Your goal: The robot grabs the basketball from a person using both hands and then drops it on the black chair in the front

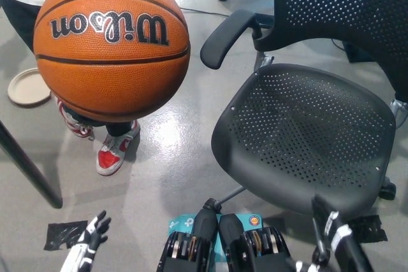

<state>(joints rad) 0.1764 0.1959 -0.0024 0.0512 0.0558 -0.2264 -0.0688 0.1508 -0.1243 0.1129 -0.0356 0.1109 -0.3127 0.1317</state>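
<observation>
Lettering on the basketball [111, 42] reads "Wilson" (upside down from here). It hangs well above and ahead of the white left hand [91, 237], whose fingers are spread, holding nothing. The black right hand [331, 234] reaches over the chair [306, 132] seat's front edge; I cannot tell its state. Red-and-white shoes [115, 151] stand beneath the ball.

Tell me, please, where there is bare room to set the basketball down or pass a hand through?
The black chair has a bare seat between its armrest and backrest. Grey floor lies open between the chair and the person's shoes. Crowded: the upper left, filled by the basketball.
</observation>
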